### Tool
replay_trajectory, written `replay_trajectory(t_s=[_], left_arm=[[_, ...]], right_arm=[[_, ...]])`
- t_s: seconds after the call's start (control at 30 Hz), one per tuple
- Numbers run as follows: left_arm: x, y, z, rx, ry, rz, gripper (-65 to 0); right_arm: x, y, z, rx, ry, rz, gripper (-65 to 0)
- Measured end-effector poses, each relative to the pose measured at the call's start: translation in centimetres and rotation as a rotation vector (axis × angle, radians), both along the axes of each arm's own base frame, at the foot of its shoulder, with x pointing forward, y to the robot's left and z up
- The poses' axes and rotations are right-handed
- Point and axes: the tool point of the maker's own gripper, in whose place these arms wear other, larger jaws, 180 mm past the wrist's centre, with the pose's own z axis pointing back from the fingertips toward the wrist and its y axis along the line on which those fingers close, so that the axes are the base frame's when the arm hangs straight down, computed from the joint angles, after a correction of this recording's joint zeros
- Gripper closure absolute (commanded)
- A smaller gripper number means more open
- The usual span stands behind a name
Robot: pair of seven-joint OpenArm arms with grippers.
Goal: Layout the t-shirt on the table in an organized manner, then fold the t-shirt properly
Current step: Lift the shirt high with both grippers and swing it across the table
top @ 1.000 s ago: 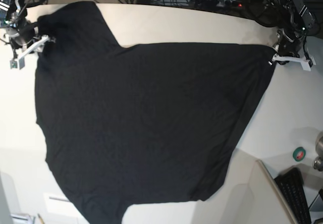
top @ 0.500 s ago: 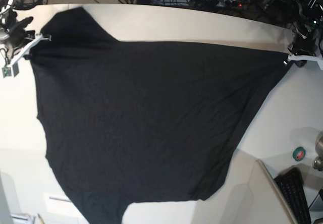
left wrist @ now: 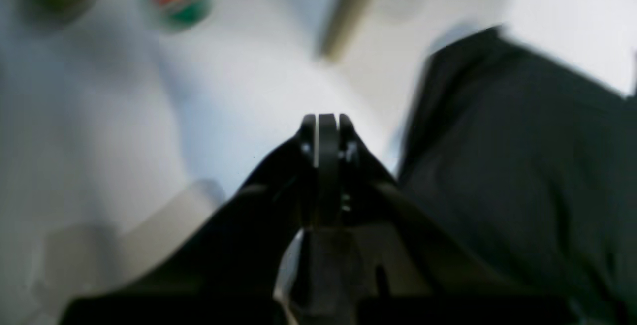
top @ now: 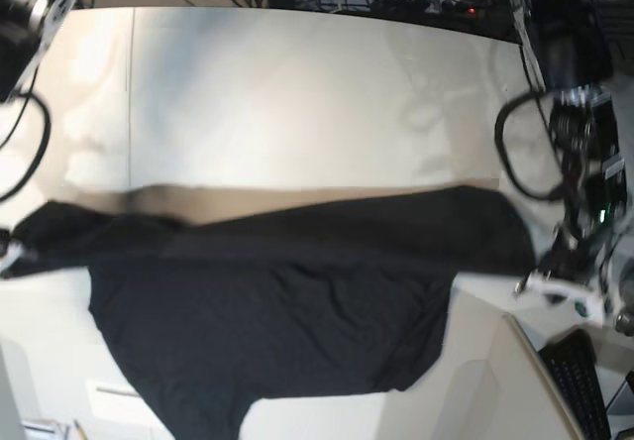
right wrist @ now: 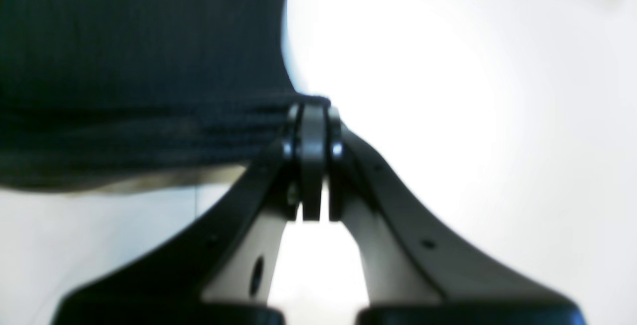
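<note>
Since a second ago, both arms have carried the far edge of the t-shirt (top: pixel 267 291) toward the camera, so the far part of the table (top: pixel 297 93), covered before, now lies bare.

One t-shirt is in play, with the near part lying on the table and the pulled-over edge held up in a taut line across the middle of the table. It reads as light, limp cloth that will sag and crease wherever it is unsupported; hems and corners look like the sound places to hold it, stretched between two points.

Two claws are at work. The right gripper (right wrist: pixel 312 111) is clenched on a bunched edge of the shirt, with ribbed folds running straight into its tips. The left gripper (left wrist: pixel 326 121) is clenched too; black cloth lies just beside it, but its blurred wrist view does not show whether cloth sits between the tips.

Off the shirt's corner nearest the left gripper lie one green tape roll (top: pixel 586 305) and one keyboard (top: pixel 580 381).
</note>
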Motion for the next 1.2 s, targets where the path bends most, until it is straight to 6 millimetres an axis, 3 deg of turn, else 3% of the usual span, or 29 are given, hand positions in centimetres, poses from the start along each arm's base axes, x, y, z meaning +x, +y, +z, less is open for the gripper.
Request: replay_trajectory(t_s=[0.17,0.27,0.33,0.4,0.5,0.57,0.63,0.67,0.73,0.83,0.97,1.03,1.1,1.2], left_arm=[[8.9,-1.4,3.7,0.008,0.007,-0.065,0.0],[13.6,-3.2,7.4,0.018,-0.002,-0.111,0.0],[16.2,-3.7,11.6,0.028,-0.042,-0.124,0.0],[18.2,-4.1,17.1,0.039,-0.121,-0.135,0.0],[19.3,-4.3,26.7,0.059,-0.312,-0.133,0.0],[18.4,-4.8,31.7,0.063,-0.431,-0.15,0.0],[16.4,-3.9,33.0,0.05,-0.46,-0.153,0.0],[15.1,-3.1,32.5,0.051,-0.463,-0.135,0.0],[12.0,-1.8,28.6,0.065,-0.401,-0.106,0.0],[7.2,-1.3,22.1,0.085,-0.327,-0.08,0.0],[1.4,-1.4,11.8,0.064,-0.159,-0.081,0.0],[-2.3,-0.3,5.1,0.047,-0.02,-0.016,0.0],[-5.1,-0.6,-0.5,0.011,0.056,-0.001,0.0],[-8.0,-0.2,-6.3,-0.006,0.137,0.023,0.0]], right_arm=[[7.8,-1.0,4.1,-0.011,-0.1,0.069,0.0],[11.4,-1.6,7.8,-0.016,-0.177,0.054,0.0],[13.2,-3.2,12.2,-0.041,-0.26,0.022,0.0],[14.1,-4.9,17.4,-0.079,-0.354,0.001,0.0],[13.8,-6.4,26.3,-0.178,-0.54,-0.015,0.0],[12.4,-6.0,31.2,-0.268,-0.647,0.0,0.0],[10.4,-5.7,33.6,-0.342,-0.668,0.0,0.0],[9.2,-5.7,34.0,-0.352,-0.686,-0.013,0.0],[6.0,-6.5,32.3,-0.374,-0.656,-0.068,0.0],[2.3,-5.6,26.7,-0.38,-0.567,-0.109,0.0],[-2.7,-4.7,15.7,-0.282,-0.378,-0.151,0.0],[-4.3,-3.8,9.1,-0.196,-0.271,-0.146,0.0],[-6.0,-2.5,2.3,-0.084,-0.184,-0.146,0.0],[-9.1,-2.0,-6.0,0.039,-0.059,-0.19,0.0]])
